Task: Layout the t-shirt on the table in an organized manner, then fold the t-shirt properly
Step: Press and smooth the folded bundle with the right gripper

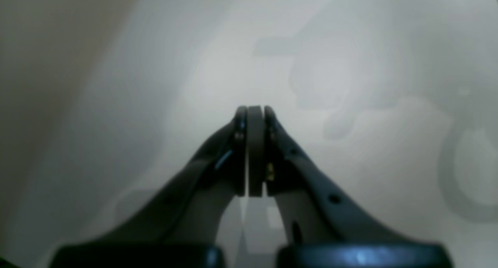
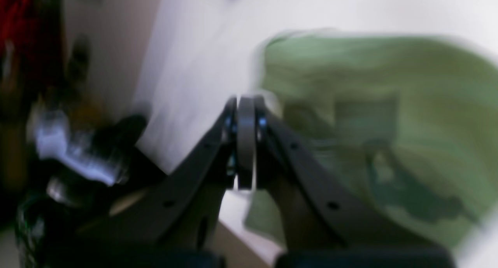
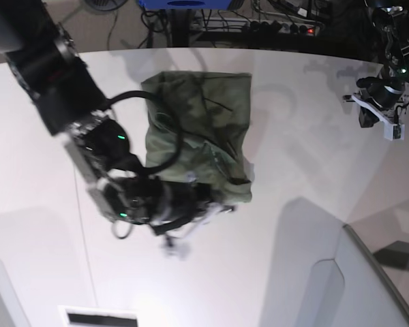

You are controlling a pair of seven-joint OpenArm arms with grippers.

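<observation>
The olive-green t-shirt [image 3: 198, 126] lies bunched in a rough rectangle on the white table [image 3: 300, 163], wrinkled. My right gripper [image 3: 217, 208] is at the shirt's near edge. In the right wrist view it [image 2: 246, 104] is shut with nothing between the pads, and the blurred shirt [image 2: 389, 116] lies just to its right on the table [image 2: 194, 58]. My left gripper [image 3: 382, 119] is far off at the table's back right. In the left wrist view it [image 1: 255, 112] is shut and empty over bare table [image 1: 350, 46].
A grey angled panel [image 3: 368, 272] rises at the front right of the table. Cables and a power strip [image 3: 286, 27] lie on the floor beyond the far edge. A seam line [image 3: 82, 225] runs down the tabletop at the left.
</observation>
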